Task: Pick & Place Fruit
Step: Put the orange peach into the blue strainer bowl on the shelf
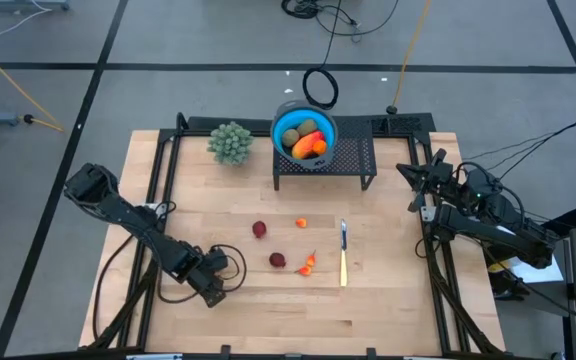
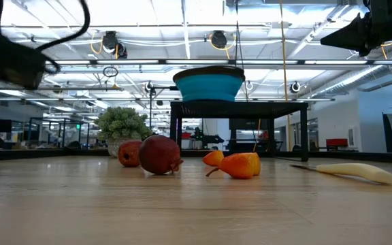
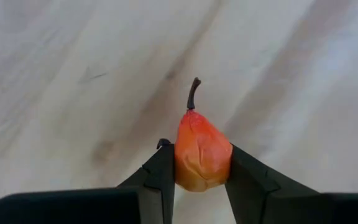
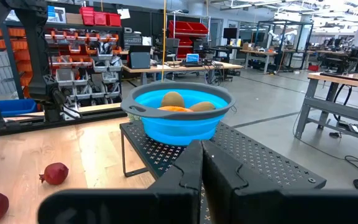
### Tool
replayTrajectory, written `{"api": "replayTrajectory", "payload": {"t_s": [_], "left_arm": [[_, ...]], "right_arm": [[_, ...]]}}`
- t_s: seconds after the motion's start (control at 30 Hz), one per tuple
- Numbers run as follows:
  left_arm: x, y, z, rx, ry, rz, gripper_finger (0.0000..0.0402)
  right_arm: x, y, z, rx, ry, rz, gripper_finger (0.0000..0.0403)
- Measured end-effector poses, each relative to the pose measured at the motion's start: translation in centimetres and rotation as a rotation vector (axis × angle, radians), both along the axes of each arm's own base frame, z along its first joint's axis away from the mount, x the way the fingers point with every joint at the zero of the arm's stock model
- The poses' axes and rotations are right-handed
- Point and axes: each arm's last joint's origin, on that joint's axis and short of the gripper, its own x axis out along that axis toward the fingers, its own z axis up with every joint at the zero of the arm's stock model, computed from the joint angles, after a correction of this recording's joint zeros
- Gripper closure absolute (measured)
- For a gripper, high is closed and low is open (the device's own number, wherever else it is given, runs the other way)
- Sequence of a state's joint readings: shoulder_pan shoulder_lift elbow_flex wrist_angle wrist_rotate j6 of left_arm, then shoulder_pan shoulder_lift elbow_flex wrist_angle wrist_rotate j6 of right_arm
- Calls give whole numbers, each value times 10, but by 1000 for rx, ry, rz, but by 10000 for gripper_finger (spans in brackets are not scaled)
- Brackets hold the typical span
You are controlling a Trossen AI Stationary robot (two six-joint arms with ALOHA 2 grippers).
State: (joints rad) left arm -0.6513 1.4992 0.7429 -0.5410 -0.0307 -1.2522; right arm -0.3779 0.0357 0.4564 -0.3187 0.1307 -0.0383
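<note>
My left gripper (image 3: 199, 150) hovers over the near left part of the table (image 1: 218, 283), shut on an orange-red pear-shaped fruit (image 3: 201, 149) with a dark stem. Two dark red fruits (image 1: 259, 229) (image 1: 278, 260), a tiny orange one (image 1: 301, 223) and two orange-red ones (image 1: 309, 264) lie on the wooden table. A blue bowl (image 1: 305, 135) holding brownish-green and orange fruits sits on a black mesh stand (image 1: 358, 155). My right gripper (image 4: 202, 167) is shut and waits at the table's right side (image 1: 413, 183), level with the stand. My left gripper pinches the orange-red fruit by the wide part of its body (image 3: 188, 169), one finger (image 3: 160, 171) on each side. The narrow stem end (image 3: 194, 93) points away from the gripper, beyond the fingertips. The fruit seems lifted clear of the table.
A thin knife (image 1: 343, 252) with a pale handle lies right of the loose fruits. A pale green bushy plant (image 1: 230, 143) stands left of the stand. Black frame rails run along the table's left and right sides. Bare wood lies along the near edge.
</note>
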Motion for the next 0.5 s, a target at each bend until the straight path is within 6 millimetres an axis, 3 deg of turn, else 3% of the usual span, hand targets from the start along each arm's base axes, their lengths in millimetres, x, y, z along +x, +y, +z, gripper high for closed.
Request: {"api": "replayTrajectory", "payload": {"t_s": [0.23,0.5], "left_arm": [[12,4,37,-68,-331,38,294],[25,5,82,10,-799,47,293]], "right_arm": [[0,0,0,0,0,0,403],[0,0,0,0,0,1,403]]}}
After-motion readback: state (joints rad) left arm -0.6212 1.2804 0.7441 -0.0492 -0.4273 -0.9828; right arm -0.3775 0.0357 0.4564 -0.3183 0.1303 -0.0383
